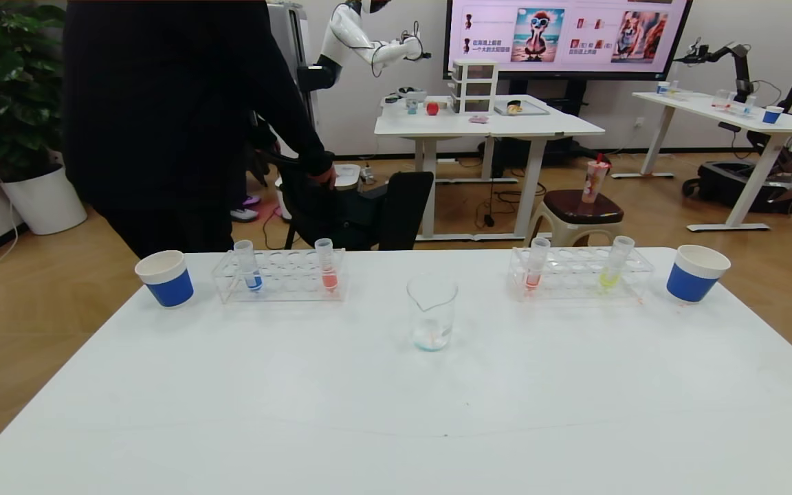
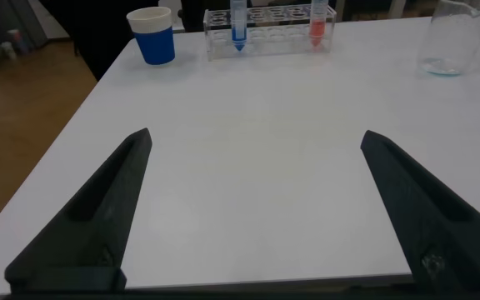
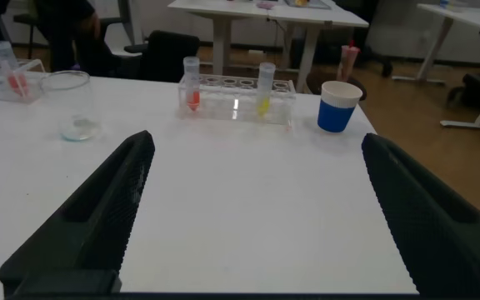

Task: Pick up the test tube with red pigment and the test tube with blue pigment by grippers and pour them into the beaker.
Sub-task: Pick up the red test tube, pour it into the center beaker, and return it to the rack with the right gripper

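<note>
Far beyond left claw [image 2: 252,212], released, blue tube [image 2: 238,25]; right claw [image 3: 257,217] released, red tube [image 3: 192,86] distant

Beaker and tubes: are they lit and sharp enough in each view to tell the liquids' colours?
Head view: even light, no harsh shadows; beaker pale against the white table, blue tube distinct. Left wrist view: tubes small but blue and red readable. Right wrist view: dimmer, softer; red and yellow liquids distinguishable.

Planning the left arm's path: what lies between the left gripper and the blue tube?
Only bare table, seen from the left wrist: the left gripper, open, faces the blue tube across it.
</note>
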{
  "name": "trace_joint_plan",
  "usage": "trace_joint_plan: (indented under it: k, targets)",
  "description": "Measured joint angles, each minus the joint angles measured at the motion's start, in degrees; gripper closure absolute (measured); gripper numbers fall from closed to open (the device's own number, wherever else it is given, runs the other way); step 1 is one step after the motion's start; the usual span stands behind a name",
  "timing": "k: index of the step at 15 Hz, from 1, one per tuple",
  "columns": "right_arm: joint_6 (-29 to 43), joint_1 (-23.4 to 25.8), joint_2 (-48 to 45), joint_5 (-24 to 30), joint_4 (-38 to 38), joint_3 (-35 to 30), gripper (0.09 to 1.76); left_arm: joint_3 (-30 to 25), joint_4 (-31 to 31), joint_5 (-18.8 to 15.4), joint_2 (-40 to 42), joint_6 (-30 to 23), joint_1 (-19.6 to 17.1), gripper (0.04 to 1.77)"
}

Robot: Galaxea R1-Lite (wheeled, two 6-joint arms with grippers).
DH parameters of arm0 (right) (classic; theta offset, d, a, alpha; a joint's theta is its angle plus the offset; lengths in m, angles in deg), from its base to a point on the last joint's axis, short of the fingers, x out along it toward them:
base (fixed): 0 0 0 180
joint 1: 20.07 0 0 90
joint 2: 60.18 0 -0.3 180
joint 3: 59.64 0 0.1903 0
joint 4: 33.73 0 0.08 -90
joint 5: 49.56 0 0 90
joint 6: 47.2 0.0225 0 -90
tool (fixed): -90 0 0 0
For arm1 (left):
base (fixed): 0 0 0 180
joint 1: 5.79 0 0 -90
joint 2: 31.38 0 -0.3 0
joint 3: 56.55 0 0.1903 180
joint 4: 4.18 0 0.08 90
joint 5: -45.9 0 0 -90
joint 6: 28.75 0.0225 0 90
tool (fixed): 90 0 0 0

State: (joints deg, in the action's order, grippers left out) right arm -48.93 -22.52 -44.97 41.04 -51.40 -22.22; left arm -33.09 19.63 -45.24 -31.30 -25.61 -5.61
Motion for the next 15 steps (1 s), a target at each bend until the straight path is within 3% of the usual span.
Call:
trace_joint_plan:
  k: [9, 15]
  targets:
    - [1.07, -2.47, 47.96, 1.02, 32.83, 8.95, 0.11, 0.00, 0.00, 0.00, 0.00, 0.04, 0.00, 0.06]
    - [8.09, -5.14, 70.92, 4.13, 49.49, 13.45, 0.11, 0.00, 0.00, 0.02, 0.00, 0.02, 0.00, 0.06]
